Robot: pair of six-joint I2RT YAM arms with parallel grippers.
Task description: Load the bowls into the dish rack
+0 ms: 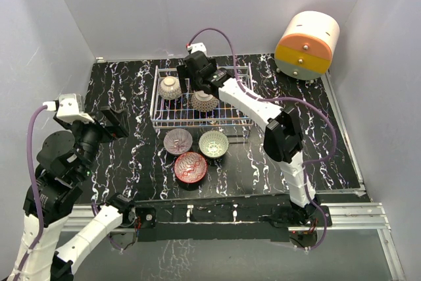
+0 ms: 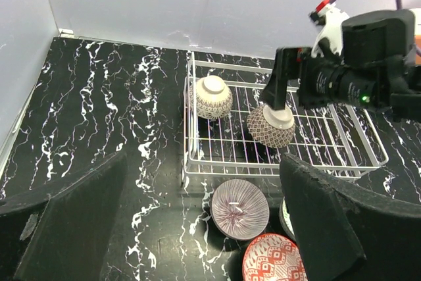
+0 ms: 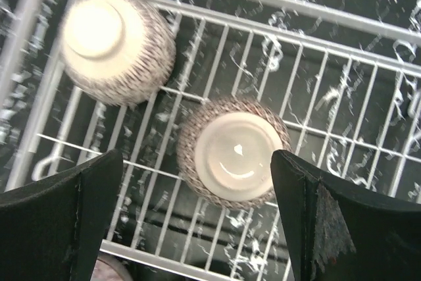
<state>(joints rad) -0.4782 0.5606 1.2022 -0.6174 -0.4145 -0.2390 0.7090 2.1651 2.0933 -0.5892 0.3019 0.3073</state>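
Note:
The white wire dish rack (image 1: 155, 100) stands at the back middle of the black marbled table. Two brown-and-white bowls lie upside down in it, one at the left (image 1: 170, 87) (image 3: 115, 47) and one beside it (image 1: 204, 101) (image 3: 233, 153). My right gripper (image 1: 200, 85) (image 3: 197, 215) hangs open just above the second one, its fingers apart on either side and off the bowl. In front of the rack sit the pinkish bowl (image 1: 178, 141) (image 2: 240, 208), the pale green bowl (image 1: 214, 143) and the red bowl (image 1: 191, 167) (image 2: 273, 261), all upright. My left gripper (image 1: 113, 123) (image 2: 204, 228) is open and empty, left of them.
A round orange-and-cream drawer unit (image 1: 306, 45) stands at the back right corner. White walls close in the table on three sides. A metal rail (image 1: 355, 212) runs along the near edge by the arm bases.

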